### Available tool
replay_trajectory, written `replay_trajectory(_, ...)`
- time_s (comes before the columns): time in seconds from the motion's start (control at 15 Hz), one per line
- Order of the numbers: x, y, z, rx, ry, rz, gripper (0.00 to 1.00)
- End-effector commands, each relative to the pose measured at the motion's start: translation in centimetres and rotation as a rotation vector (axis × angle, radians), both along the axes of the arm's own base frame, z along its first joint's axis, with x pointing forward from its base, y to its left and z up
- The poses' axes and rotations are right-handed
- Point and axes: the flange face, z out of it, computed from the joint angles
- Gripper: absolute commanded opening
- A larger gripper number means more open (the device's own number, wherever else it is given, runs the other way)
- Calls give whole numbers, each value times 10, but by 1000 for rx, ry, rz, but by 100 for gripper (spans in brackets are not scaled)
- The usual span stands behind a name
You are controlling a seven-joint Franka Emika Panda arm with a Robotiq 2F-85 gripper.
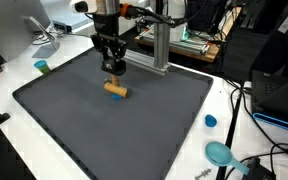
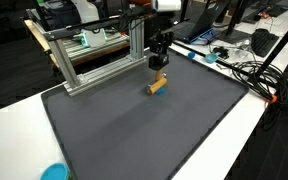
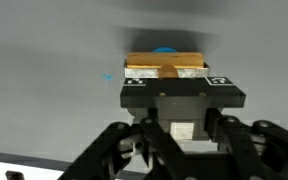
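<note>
The wooden cylinder (image 1: 116,89) is held above the dark mat (image 1: 134,130), long axis running ten to four o'clock in an exterior view. The gripper (image 1: 112,68) is closed on it, holding it clear of the mat. In the wrist view the cylinder (image 3: 165,66) sits at twelve o'clock.

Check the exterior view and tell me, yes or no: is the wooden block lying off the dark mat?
No: the wooden block is held above the dark mat, in the gripper.

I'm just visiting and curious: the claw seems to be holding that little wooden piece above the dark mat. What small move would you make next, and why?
Probably a short, straight descent. The gripper holds the wooden block above the grey mat. In the wrist view the block lies beyond the fingertips, its handle between the fingers. The jaws are closed on it; lowering slightly would bring it nearer the mat before opening.
</note>
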Motion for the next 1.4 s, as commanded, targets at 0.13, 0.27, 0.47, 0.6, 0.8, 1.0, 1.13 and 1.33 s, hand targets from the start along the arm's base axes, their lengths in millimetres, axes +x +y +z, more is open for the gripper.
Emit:
replay_trajectory(0.13, 10, 4, -1, 28, -103, 2, 22)
replay_trajectory(0.27, 13, 4, -4, 26, -107, 0, 22)
replay_trajectory(0.47, 12, 3, -19, 13, -64, -8, 22)
replay_trajectory(0.6, 15, 3, -18, 20, -78, -12, 22)
replay_trajectory(0.8, 19, 9, 3, 50, -181, -3, 22)
replay_trajectory(1.0, 16, 23, 33, 63, -262, 42, 22)
replay_trajectory(1.13, 10, 30, 43, 43, -193, 82, 22)
replay_trajectory(1.33, -3, 35, 52, 30, -29, 183, 22)
